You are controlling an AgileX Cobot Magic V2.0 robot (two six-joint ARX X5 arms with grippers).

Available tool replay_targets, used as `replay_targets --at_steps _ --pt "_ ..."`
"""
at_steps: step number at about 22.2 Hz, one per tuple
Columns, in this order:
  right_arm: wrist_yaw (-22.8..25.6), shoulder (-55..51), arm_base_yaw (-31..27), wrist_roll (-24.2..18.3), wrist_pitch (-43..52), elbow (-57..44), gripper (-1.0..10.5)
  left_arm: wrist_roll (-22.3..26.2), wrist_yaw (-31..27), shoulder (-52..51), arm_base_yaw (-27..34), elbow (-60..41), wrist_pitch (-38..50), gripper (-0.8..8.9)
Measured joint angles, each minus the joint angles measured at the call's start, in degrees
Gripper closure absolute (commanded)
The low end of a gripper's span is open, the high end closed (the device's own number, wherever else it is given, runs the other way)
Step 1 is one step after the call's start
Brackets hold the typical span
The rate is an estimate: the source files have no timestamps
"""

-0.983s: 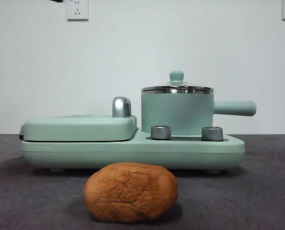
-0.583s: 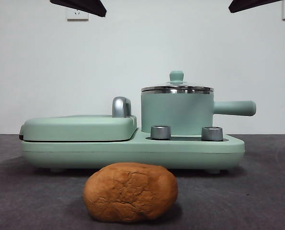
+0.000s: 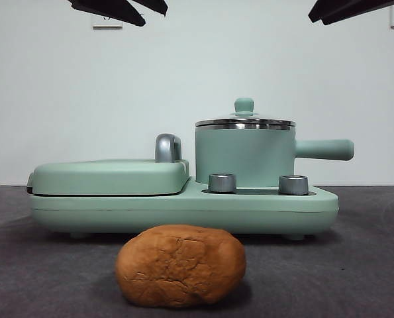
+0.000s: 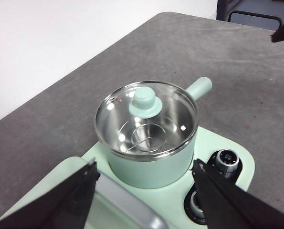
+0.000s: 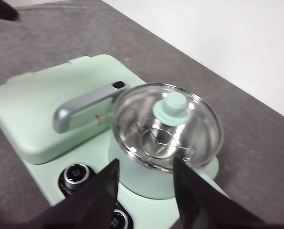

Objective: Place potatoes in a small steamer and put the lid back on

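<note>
- My left end effector (image 4: 144, 183) hangs above the appliance with its two black jaws spread wide and nothing between them; through the gap I look down on the small steamer (image 4: 151, 164).
- My right end effector (image 5: 145, 188) is likewise up in the air, jaws apart and empty, looking down on the same pot from the other side.
- In the front view both arms show only as dark tips at the two top corners, well above everything on the tabletop (image 3: 355, 265).
- The small steamer (image 3: 244, 158) stands upright on the mint green cooker base (image 3: 183, 211), behind two steel knobs (image 3: 222, 183), its straight side handle (image 3: 324, 150) pointing away from the griddle side.
- The lid (image 3: 244, 121) sits on the pot's steel rim, its mint knob upright; through the glass (image 4: 146, 119) I see a wire rack resting inside the shiny steel interior.
- The flat griddle cover (image 3: 109, 175) with its chrome handle (image 3: 167, 148) lies closed beside the pot.
- The small bread loaf (image 3: 180, 265) lies on the grey tabletop in front of the cooker base, apart from it, with its cracked orange-brown crust facing the front camera.
</note>
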Motion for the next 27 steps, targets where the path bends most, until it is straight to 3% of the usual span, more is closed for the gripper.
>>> replay_targets --at_steps 5,14,27 --pt "0.3 0.0 0.0 1.0 0.0 0.0 7.6 0.0 -0.2 0.0 -2.0 0.0 1.9 5.72" --pt "0.3 -0.1 0.0 3.1 0.0 0.0 7.6 -0.3 -4.1 4.4 -4.1 0.2 13.4 5.68" --pt "0.1 -0.1 0.0 3.9 0.0 0.0 7.6 -10.7 -4.3 19.9 -5.4 0.3 32.5 5.65"
